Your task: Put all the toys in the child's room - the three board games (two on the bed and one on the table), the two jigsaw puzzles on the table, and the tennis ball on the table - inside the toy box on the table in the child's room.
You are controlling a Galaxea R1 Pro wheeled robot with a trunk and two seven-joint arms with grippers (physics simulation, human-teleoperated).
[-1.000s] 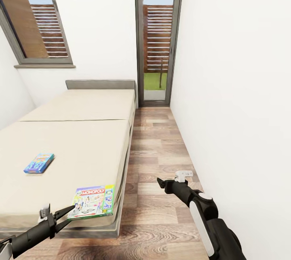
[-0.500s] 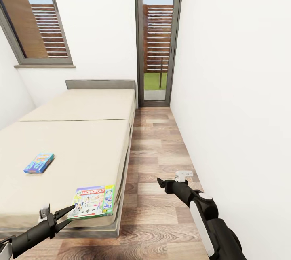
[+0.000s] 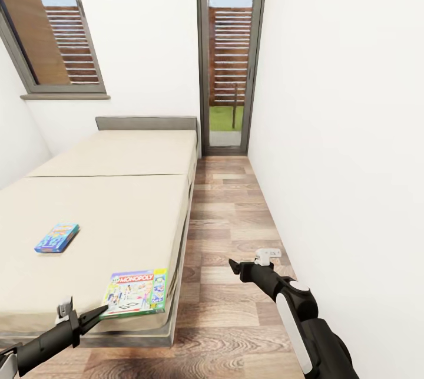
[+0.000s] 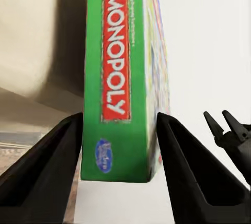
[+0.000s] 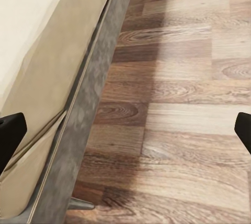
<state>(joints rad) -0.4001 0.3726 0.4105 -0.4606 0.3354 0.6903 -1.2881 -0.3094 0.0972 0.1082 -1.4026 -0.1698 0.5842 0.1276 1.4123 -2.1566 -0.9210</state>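
The green-edged Monopoly board game (image 3: pixel 136 292) lies at the near corner of the bed (image 3: pixel 118 202), partly over its edge. My left gripper (image 3: pixel 97 312) is shut on the box's near edge; in the left wrist view both fingers (image 4: pixel 57 156) press against the sides of the green box (image 4: pixel 123 78). A small blue board game (image 3: pixel 56 237) lies flat on the mattress further left. Over the wood floor beside the bed, my right gripper (image 3: pixel 235 266) hangs open with nothing in it, its fingertips wide apart in the right wrist view (image 5: pixel 125 130). The table and toy box are out of view.
A narrow strip of wood-plank floor (image 3: pixel 235 214) runs between the bed's dark grey frame (image 5: pixel 78 130) and the white right wall (image 3: pixel 341 161), up to a tall glass door (image 3: pixel 229 55). A window (image 3: pixel 53 25) sits higher up, to the left of the headboard (image 3: pixel 147 123).
My left gripper's fingers, spread apart before, have closed onto the near edge of the Monopoly box, which shifted slightly. The right arm and the view have not moved.
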